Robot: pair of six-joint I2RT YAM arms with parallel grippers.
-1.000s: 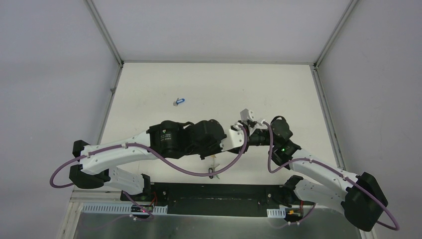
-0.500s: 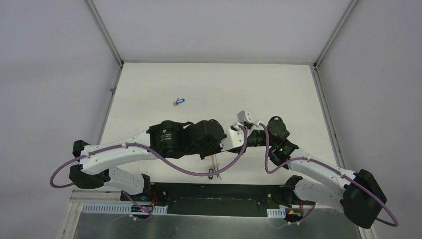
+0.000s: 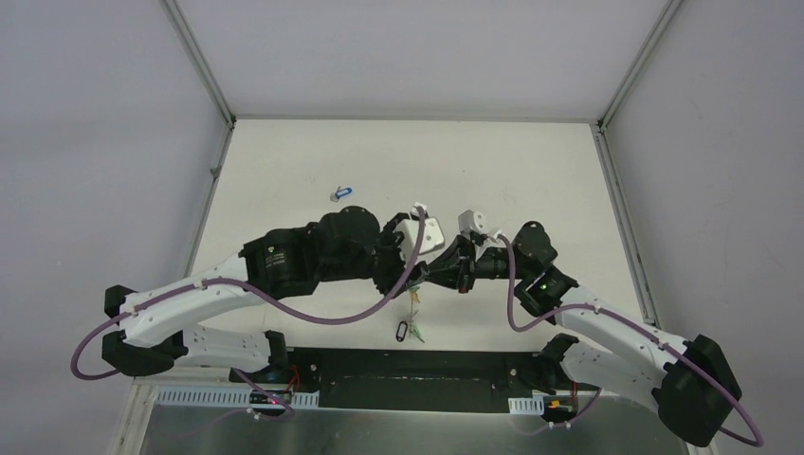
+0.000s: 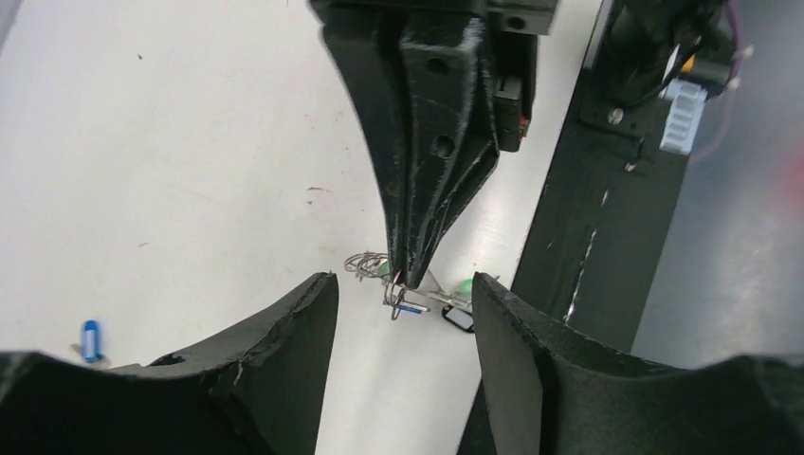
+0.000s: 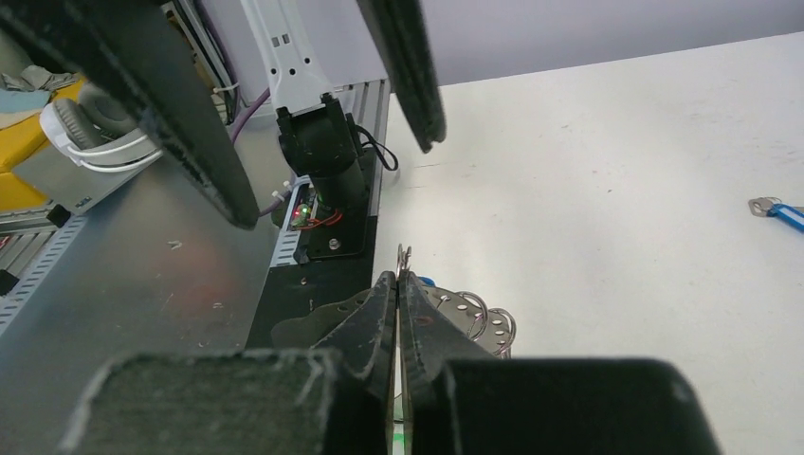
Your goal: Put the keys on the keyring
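Right claw (image 5: 398,280) pinched shut on thin grey wire keyring (image 4: 366,263), frame centre. Small silver keys (image 4: 425,301), green-headed, dangle beneath. Left claw (image 4: 403,284) spread apart, matte black fingers flanking the ring, gripping nothing. Blue-headed key (image 3: 341,192) lies flat on smooth white table (image 3: 531,171), upper left.

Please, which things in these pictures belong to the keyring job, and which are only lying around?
For the job: thin grey wire keyring with green-tagged keys, pinched by the shut right gripper; small silver key with blue plastic head, loose on the white table.
Not for the job: purple cables; black base plate at the near edge.
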